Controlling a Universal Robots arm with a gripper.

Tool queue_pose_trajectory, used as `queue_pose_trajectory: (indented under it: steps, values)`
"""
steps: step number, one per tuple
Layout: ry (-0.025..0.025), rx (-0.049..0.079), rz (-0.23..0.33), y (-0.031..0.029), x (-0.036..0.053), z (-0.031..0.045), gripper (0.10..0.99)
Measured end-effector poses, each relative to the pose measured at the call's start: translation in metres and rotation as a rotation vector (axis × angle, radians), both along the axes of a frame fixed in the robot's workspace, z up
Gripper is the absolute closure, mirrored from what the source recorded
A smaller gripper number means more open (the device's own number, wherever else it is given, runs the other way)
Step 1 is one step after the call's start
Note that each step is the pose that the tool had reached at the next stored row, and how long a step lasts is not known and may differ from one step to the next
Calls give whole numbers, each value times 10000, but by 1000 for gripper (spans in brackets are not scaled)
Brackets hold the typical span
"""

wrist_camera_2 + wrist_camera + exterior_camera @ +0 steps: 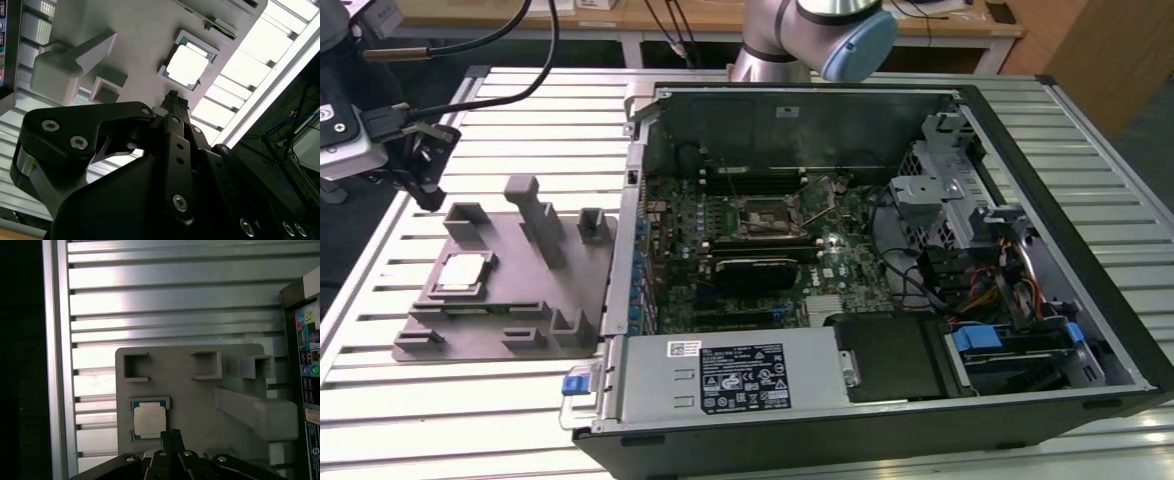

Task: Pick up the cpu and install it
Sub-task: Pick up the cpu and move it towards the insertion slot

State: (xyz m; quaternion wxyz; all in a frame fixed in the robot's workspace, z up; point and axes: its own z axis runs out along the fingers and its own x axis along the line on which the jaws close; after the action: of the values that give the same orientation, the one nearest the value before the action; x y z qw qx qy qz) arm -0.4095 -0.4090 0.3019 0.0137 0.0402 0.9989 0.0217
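The cpu [460, 272] is a small silver-grey square chip lying flat in a recess of the grey plastic fixture [507, 325], at the exterior view's left. Both wrist views show the cpu [186, 65] [149, 421] from above in its blue-edged seat. My gripper [430, 195] hangs above the fixture's far end, clear of the chip. In both wrist views the gripper [174, 97] [170, 432] has its two black fingers pressed together with nothing between them, the tips just beside the chip's edge. The motherboard's socket [765, 215] lies inside the open computer case [1121, 330].
The fixture carries tall grey posts [534, 215] and small square pockets [206, 365] near the chip. The case wall [624, 250] stands right beside the fixture. The slatted metal table [454, 400] runs under everything, with a dark edge [25, 365] beyond it.
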Motion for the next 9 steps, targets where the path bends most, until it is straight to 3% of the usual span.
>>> queue_pose_trajectory:
  steps: [9]
  values:
    - [1,0,0,0,-33,-36,980]
